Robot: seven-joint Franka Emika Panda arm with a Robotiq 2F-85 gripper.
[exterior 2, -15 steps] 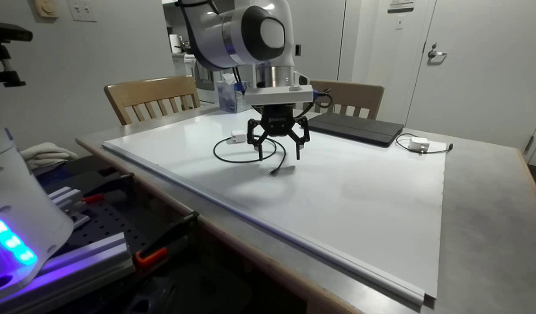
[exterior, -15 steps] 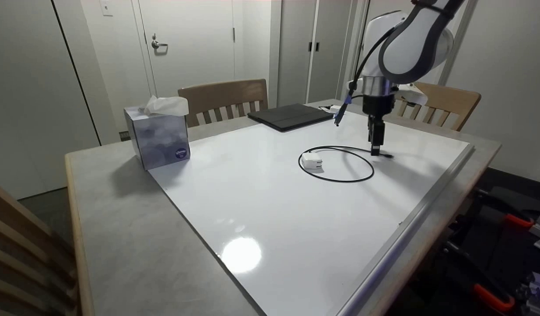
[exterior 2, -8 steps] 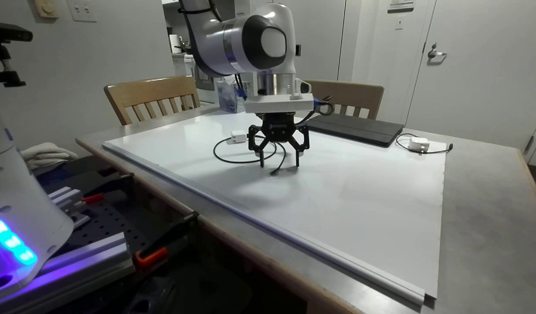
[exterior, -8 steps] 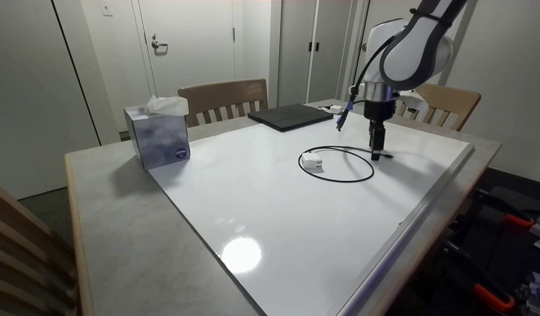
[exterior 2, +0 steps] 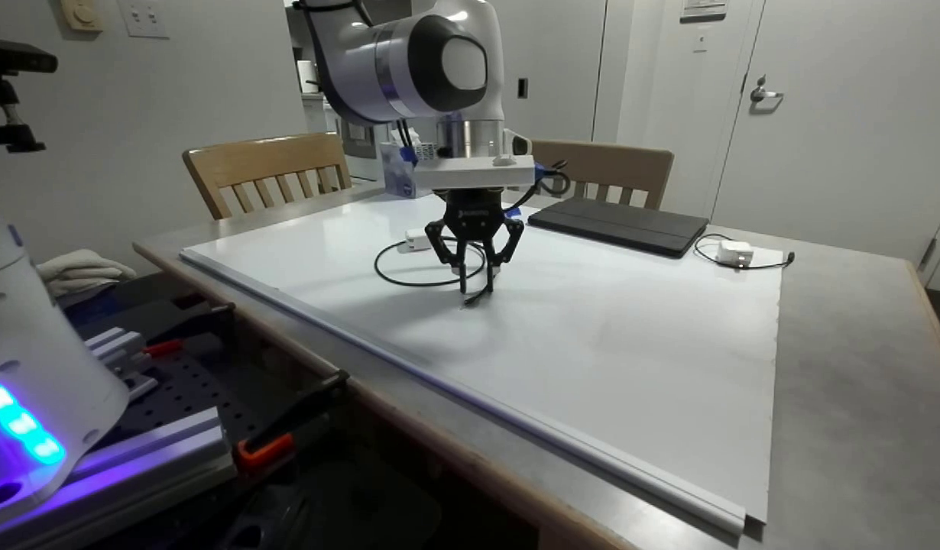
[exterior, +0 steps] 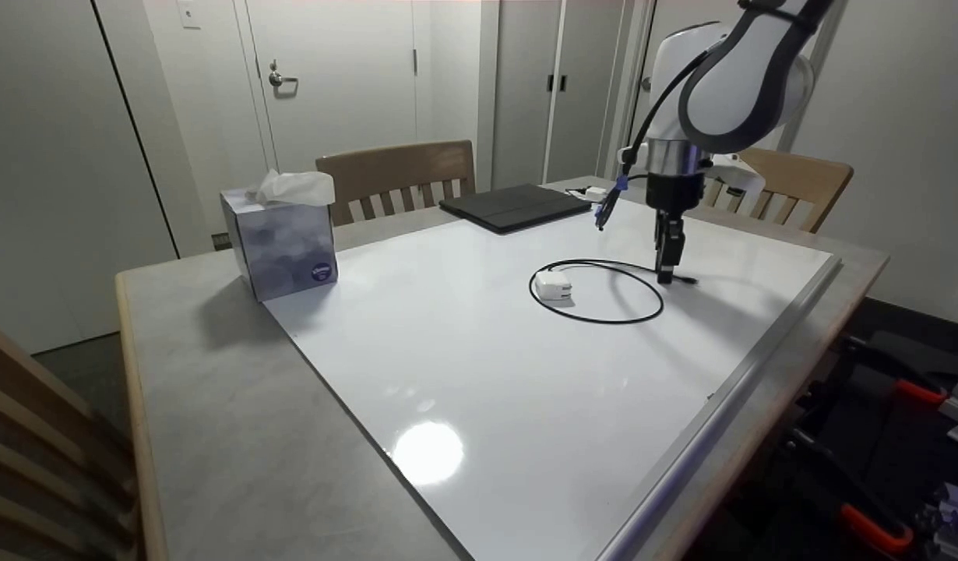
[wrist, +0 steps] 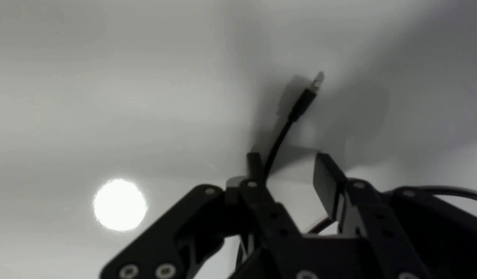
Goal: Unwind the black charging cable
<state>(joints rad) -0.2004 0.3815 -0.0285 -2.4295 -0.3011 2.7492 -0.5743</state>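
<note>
Black and thin, the charging cable lies on a white board on the worktop. In an exterior view it makes a big round loop, about one turn, with a white charger block at the left side of it. From the loop, a loose end runs off to the right, past the jaws, to a small plug.

The jaws stand low over the board, just back from the plug. They are spread, with a small gap between them, and they pinch nothing. In the wrist view the cable runs through that gap, close to the left one of the jaws. I cannot tell if it touches. Another white charger lies to the right in an exterior view, beside a flat black case; I don't think this job needs it.

To me the job looks only just begun. What is done: the jaws are in a good place, with the cable between them. The loop is round and whole, so no real unwinding shows. What is left, I think, is to pinch the cable, pull it away from the charger block, and open the loop till it lies long and nearly straight.
</note>
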